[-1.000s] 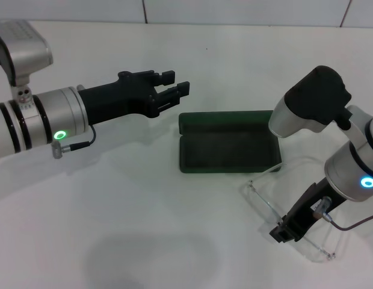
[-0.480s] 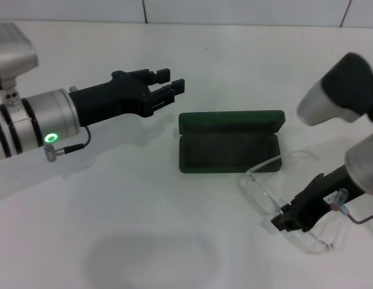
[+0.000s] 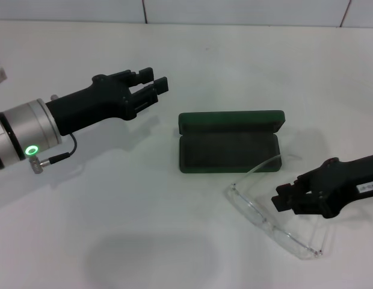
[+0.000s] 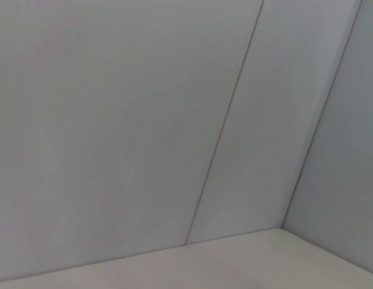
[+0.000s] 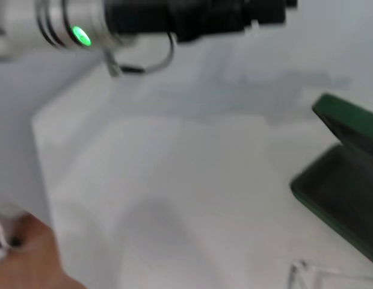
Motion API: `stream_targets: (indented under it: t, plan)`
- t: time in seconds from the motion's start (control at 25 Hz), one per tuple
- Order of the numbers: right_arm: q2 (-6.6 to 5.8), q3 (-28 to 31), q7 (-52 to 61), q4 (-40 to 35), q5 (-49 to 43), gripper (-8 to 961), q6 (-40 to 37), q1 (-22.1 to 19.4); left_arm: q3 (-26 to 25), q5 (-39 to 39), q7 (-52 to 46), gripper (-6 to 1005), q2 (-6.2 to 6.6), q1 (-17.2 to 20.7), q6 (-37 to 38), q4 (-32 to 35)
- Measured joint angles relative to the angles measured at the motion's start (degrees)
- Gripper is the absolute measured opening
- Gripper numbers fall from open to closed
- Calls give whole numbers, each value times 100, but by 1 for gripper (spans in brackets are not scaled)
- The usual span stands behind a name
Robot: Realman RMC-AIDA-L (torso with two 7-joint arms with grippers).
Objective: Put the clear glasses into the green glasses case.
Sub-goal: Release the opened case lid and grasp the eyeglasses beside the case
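The green glasses case (image 3: 228, 144) lies open in the middle of the white table, lid propped at the far side and dark lining showing; its corner also appears in the right wrist view (image 5: 349, 180). The clear glasses (image 3: 268, 220) are just in front of its right end, one thin arm reaching to the case's near right corner. My right gripper (image 3: 283, 201) comes in from the right, shut above the glasses behind the lens. My left gripper (image 3: 149, 84) hovers open to the left of the case and slightly beyond it, holding nothing.
The white table (image 3: 144, 229) stretches to a white tiled wall at the back. The left wrist view shows only wall panels (image 4: 174, 120) and a strip of the table. A tan shape (image 5: 30, 253) fills the lower left corner of the right wrist view.
My right arm has swung down low and its gripper has moved up toward the case, shifting the glasses left. My left arm has pulled back to the left.
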Motion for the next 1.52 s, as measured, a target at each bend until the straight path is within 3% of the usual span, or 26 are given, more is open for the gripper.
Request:
stream_targets:
  t: [0.2,0.36,0.56,0.64,1.16,1.52]
  plan:
    - [-29,375,-110,210,34,215,-320,79,12,4,-19,425,-3,0,26,-4]
    - [-30,414,181,-44,-236,221,-786,292,11,39,-36,425,-2,-25,29,-5]
    - [-5,-247,923,-437,-876,264,-882,520,30,54,-81,425,4,-72,30,-5]
    - [3,-495,1168,-556,-1087,425,-849,579,30,59,-108,425,12,-94,29,-5]
    - [23,-1283,1953,-1073,-1798,426,-416,765,37,65,-120,426,42,-87,28,-5]
    - [31,-1788,2245,-860,-2022,421,-158,1084,36,68,-92,426,44,-104,-12,-70]
